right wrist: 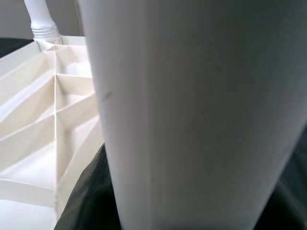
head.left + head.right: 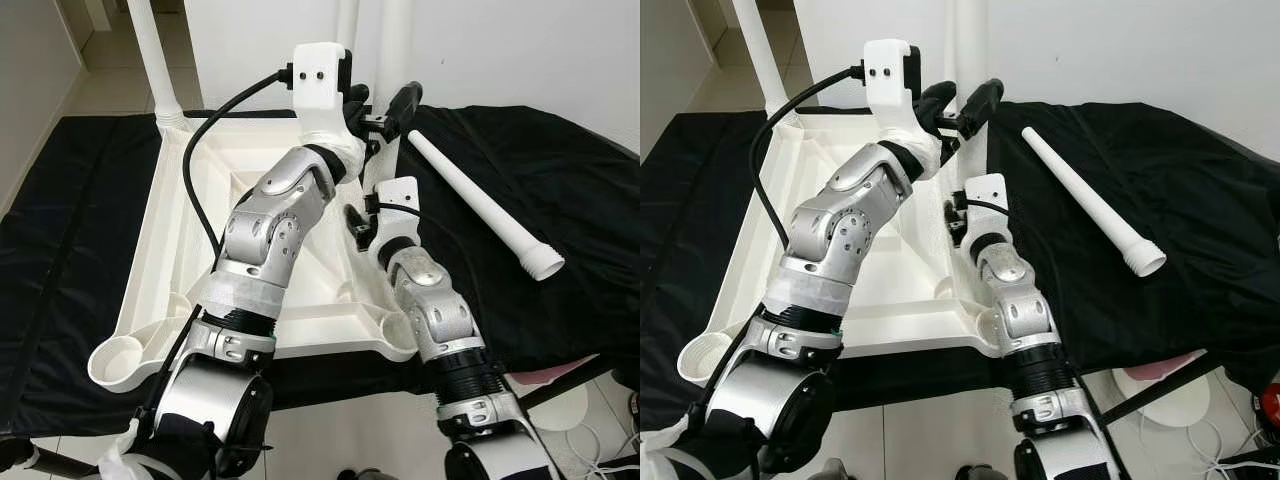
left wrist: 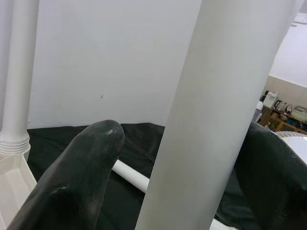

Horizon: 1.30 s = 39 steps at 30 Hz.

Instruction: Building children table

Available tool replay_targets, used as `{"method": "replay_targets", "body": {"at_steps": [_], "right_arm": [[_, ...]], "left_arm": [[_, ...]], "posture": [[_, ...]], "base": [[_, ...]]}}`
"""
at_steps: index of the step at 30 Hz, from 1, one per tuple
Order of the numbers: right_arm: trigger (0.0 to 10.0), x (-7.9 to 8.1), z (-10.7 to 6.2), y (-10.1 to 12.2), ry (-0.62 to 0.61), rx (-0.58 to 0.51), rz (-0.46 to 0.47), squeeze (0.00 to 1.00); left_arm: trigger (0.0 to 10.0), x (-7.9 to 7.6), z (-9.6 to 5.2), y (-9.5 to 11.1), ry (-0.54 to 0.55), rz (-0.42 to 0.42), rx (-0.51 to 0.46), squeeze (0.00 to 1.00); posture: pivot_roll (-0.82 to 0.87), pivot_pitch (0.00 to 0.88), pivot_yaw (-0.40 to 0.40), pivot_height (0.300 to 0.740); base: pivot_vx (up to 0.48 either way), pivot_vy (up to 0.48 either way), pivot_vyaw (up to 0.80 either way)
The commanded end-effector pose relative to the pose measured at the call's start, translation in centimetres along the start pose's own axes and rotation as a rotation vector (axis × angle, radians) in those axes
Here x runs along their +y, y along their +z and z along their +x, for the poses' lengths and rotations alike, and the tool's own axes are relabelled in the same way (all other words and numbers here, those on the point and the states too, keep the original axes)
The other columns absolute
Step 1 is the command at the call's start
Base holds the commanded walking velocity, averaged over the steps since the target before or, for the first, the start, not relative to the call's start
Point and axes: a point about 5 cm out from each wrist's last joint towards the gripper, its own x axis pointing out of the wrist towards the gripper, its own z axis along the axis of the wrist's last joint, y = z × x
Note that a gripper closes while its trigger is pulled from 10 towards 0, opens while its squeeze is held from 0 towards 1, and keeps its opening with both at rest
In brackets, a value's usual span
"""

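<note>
A white table top lies upside down on a black cloth, its ribs showing. One white leg stands in its far left corner. My left gripper reaches to the far right corner, where its fingers stand on either side of an upright white leg. That gripper is open, with a gap between one finger and the leg. My right gripper is above the table top's right rim, its fingers on either side of the upright leg. A loose leg lies on the cloth to the right.
The black cloth covers the whole work surface. Both near corners of the table top have open round sockets. Another upright leg shows in a corner collar. A white wall stands behind. Cables and a pale object lie on the floor lower right.
</note>
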Motion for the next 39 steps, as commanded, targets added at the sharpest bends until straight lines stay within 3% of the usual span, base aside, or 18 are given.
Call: {"method": "replay_targets", "body": {"at_steps": [1,9,16,24,27,30,32,35,37,39], "right_arm": [[10.0,-0.9,-0.2,0.3,-0.044,-0.024,0.054,0.00],[10.0,-1.9,-0.4,0.2,-0.125,-0.037,0.157,0.00],[10.0,-2.8,-0.9,0.2,-0.159,-0.051,0.207,0.00],[10.0,-3.8,-1.5,0.0,-0.156,-0.055,0.169,0.00],[10.0,-3.7,-1.7,0.6,-0.125,-0.081,0.115,0.00],[10.0,-3.7,-1.7,0.8,-0.117,-0.090,0.102,0.00],[10.0,-3.6,-2.0,1.0,-0.097,-0.107,0.083,0.00],[10.0,-3.5,-2.1,1.0,-0.087,-0.110,0.085,0.00],[10.0,-3.3,-2.3,0.9,-0.067,-0.108,0.076,0.00],[10.0,-3.3,-2.3,0.9,-0.060,-0.107,0.068,0.00]], "left_arm": [[10.0,0.6,0.0,0.3,0.051,-0.005,-0.010,0.00],[10.0,1.0,-0.8,1.1,0.022,-0.050,-0.067,0.00],[10.0,0.9,-1.4,1.4,-0.016,-0.040,-0.078,0.00],[10.0,1.9,-2.3,1.2,0.005,-0.024,-0.052,0.00],[10.0,2.6,-3.5,0.1,-0.010,0.058,0.008,0.00],[10.0,2.8,-3.8,-0.3,-0.017,0.083,0.027,0.00],[10.0,2.8,-5.1,-1.5,-0.071,0.164,0.085,0.00],[10.0,2.7,-5.6,-2.0,-0.098,0.188,0.112,0.00],[10.0,2.4,-7.0,-3.6,-0.195,0.278,0.184,0.00],[10.0,2.3,-7.5,-4.2,-0.227,0.303,0.210,0.00]], "posture": [[0.03,0.000,-0.005,0.740],[0.03,0.000,-0.003,0.740],[0.04,0.000,0.001,0.740],[0.03,0.004,0.027,0.740],[0.02,0.023,0.034,0.740],[0.02,0.025,0.034,0.740],[0.03,0.033,0.027,0.740],[0.03,0.037,0.025,0.740],[0.04,0.043,0.014,0.740],[0.04,0.043,0.014,0.740]], "base": [[0.000,0.000,0.00],[0.000,0.000,0.00],[0.000,0.000,0.00],[0.000,0.000,0.00],[0.000,0.000,0.00],[0.000,0.000,0.00],[0.000,0.000,0.00],[0.000,0.000,0.00],[0.000,0.000,0.00],[0.000,0.000,0.00]]}}
